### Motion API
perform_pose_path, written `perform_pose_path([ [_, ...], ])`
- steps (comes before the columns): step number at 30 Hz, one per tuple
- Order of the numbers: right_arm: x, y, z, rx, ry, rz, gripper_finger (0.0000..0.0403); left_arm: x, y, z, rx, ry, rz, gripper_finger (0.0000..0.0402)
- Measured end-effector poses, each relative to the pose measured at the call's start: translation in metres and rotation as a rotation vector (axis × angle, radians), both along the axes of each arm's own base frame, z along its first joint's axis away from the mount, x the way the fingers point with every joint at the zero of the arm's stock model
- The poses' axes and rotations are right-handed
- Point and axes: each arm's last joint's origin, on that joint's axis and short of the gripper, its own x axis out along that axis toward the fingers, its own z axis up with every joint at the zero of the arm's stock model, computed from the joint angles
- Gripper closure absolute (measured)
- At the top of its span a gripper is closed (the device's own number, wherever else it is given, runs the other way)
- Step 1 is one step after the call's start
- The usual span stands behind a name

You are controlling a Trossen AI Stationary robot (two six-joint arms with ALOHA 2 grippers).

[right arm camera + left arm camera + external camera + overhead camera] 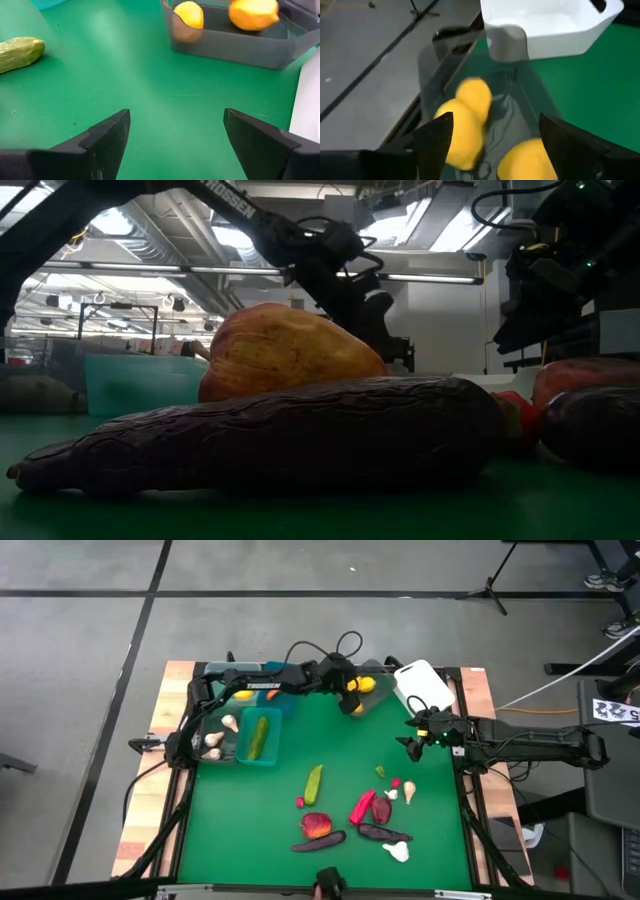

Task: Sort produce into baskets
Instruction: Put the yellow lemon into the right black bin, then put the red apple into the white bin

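Note:
My left gripper [495, 120] hangs open over the grey translucent basket [530, 100] at the table's far side. Three yellow lemons lie in that basket [360, 692]: one [474, 95] farther in, one [462, 137] behind a finger, one [525, 160] low between the fingers. Whether a finger touches a lemon, I cannot tell. My right gripper [415, 745] waits open over bare mat at the right, nothing between its fingers [175, 135]. More produce lies on the mat: a cucumber [314, 783], an apple [316, 826], two eggplants [318, 840] [384, 833], a pepper [362, 807], garlic [397, 852].
A white basket [425, 688] stands right of the grey one. At the far left, a teal basket [262, 737] holds a cucumber and a clear one [218, 735] holds garlic. In the low view an eggplant [280, 430] and the apple [290, 350] fill the foreground.

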Motion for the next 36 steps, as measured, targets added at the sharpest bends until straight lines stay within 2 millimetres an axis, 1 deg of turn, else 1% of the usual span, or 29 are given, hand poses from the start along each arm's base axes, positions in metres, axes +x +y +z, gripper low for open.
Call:
perform_pose_path([
  [3,0.0,0.0,0.0,0.0,0.0,0.0,0.0084,-0.001,-0.001,0.0,-0.008,0.013,0.001,0.0111],
  [5,0.0,0.0,0.0,0.0,0.0,0.0,0.0084,-0.007,-0.006,0.006,-0.042,0.054,-0.005,0.011],
  [7,0.0,0.0,0.0,0.0,0.0,0.0,0.0084,-0.015,-0.015,0.02,-0.105,0.085,-0.037,0.011],
  [9,0.0,0.0,0.0,0.0,0.002,0.0,0.0084,-0.027,-0.032,0.041,-0.172,0.139,-0.124,0.011],
  [11,0.0,0.0,0.0,0.0,0.002,0.0,0.0084,-0.039,-0.058,0.058,-0.209,0.212,-0.233,0.011],
  [13,0.0,0.0,0.0,-0.002,0.001,0.002,0.0084,-0.048,-0.089,0.069,-0.217,0.281,-0.315,0.011],
  [14,0.0,0.0,0.0,-0.002,0.0,0.002,0.0084,-0.051,-0.105,0.072,-0.222,0.307,-0.349,0.011],
  [17,0.0,0.0,0.0,-0.002,-0.002,0.002,0.0084,-0.053,-0.155,0.084,-0.204,0.304,-0.425,0.011],
  [20,0.0,0.0,0.0,-0.003,-0.003,0.002,0.0084,-0.053,-0.207,0.086,-0.137,0.321,-0.515,0.011],
  [23,0.0,0.0,0.0,-0.006,-0.002,0.004,0.0084,-0.055,-0.253,0.083,-0.064,0.336,-0.59,0.011],
  [25,0.0,0.0,0.0,-0.009,-0.002,0.006,0.0084,-0.058,-0.275,0.084,-0.032,0.323,-0.597,0.011],
  [27,0.0,0.0,0.0,-0.009,-0.002,0.006,0.0084,-0.062,-0.293,0.084,0.013,0.317,-0.606,0.011],
  [29,0.0,0.0,0.0,-0.009,-0.002,0.006,0.0084,-0.066,-0.306,0.084,0.055,0.32,-0.622,0.011],
  [31,0.0,0.0,0.0,-0.009,-0.003,0.006,0.0084,-0.068,-0.313,0.085,0.063,0.312,-0.617,0.011],
  [33,0.0,0.0,0.001,-0.009,-0.003,0.006,0.0084,-0.066,-0.311,0.085,0.032,0.292,-0.562,0.011],
  [36,0.0,0.0,0.001,-0.009,-0.004,0.006,0.0084,-0.061,-0.302,0.08,-0.036,0.28,-0.453,0.011],
])
